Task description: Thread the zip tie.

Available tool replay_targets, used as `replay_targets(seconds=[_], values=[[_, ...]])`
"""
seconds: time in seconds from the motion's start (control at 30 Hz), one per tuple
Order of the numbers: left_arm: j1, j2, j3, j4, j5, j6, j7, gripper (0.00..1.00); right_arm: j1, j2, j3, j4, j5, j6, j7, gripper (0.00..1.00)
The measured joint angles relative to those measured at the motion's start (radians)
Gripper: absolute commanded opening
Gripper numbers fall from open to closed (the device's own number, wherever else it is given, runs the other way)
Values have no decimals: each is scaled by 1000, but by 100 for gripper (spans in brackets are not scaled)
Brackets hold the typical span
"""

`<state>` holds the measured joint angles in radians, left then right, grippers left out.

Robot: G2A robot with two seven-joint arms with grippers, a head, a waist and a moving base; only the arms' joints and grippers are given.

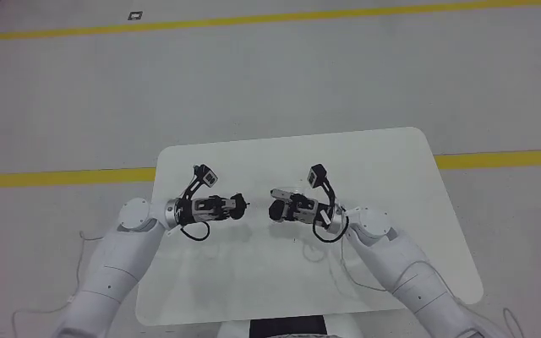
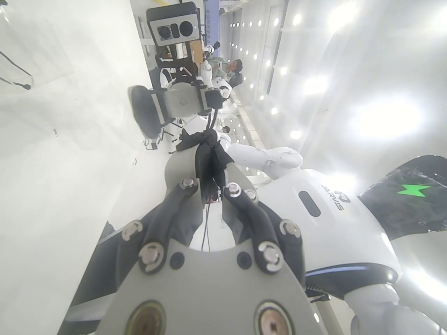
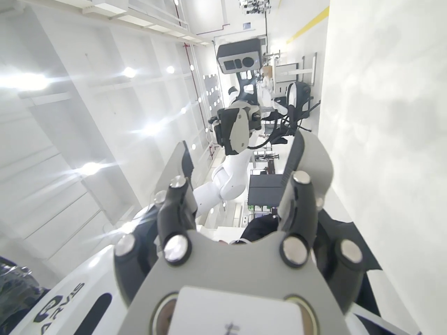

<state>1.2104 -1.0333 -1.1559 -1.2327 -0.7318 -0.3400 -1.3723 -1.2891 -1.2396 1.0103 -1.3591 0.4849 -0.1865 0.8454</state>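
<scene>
Left gripper [image 2: 206, 146]: it was held above the middle of the table [image 1: 389, 169]. Its grey metal fingers [image 2: 178, 172] lay together, with crumpled black pad covering pressed tip to tip.
Zip tie: it could not be made out with certainty. A thin black strand [image 2: 206, 217] was seen between the closed fingers, running toward the palm. It was judged likely to be the tie, though a cable could not be ruled out.
Right gripper [image 3: 244, 141]: its fingers [image 3: 307, 155] were spread apart with nothing between them, and dark pads were seen on their inner faces.
Key relation: the two grippers were pointed tip toward tip, near but apart, on one line across the table. The strand's long axis was judged to lie along that line.
Next move: the spread right gripper was judged to need carrying across the gap to whatever stands out of the left tips.
Table surface: white and smooth, with rounded corners.
</scene>
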Motion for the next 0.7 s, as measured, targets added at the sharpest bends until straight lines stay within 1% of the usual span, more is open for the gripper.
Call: replay_targets(seconds=[0.27, 0.3, 0.37, 0.4, 0.47, 0.5, 0.57, 0.6, 0.67, 0.7], values=[[2, 0, -1, -3, -4, 0, -1, 0, 1, 0, 1, -5, -3, 0, -4, 100], [2, 0, -1, -3, -4, 0, -1, 0, 1, 3, 6, -20, -30, -1, -27, 100], [2, 0, -1, -3, -4, 0, -1, 0, -4, 13, 24, -66, -126, 13, -77, 100], [2, 0, -1, -3, -4, 0, -1, 0, -13, 21, 40, -108, -205, 37, -108, 100], [2, 0, -1, -3, -4, 0, -1, 0, -31, 34, 65, -181, -323, 90, -146, 100], [2, 0, -1, -3, -4, 0, -1, 0, -45, 42, 81, -233, -400, 133, -167, 100], [2, 0, -1, -3, -4, 0, -1, 0, -65, 52, 98, -308, -513, 206, -189, 100], [2, 0, -1, -3, -4, 0, -1, 0, -78, 59, 106, -354, -587, 260, -196, 100], [2, 0, -1, -3, -4, 0, -1, 0, -96, 65, 108, -414, -670, 327, -192, 100], [2, 0, -1, -3, -4, 0, -1, 0, -103, 69, 103, -438, -722, 357, -169, 100]])
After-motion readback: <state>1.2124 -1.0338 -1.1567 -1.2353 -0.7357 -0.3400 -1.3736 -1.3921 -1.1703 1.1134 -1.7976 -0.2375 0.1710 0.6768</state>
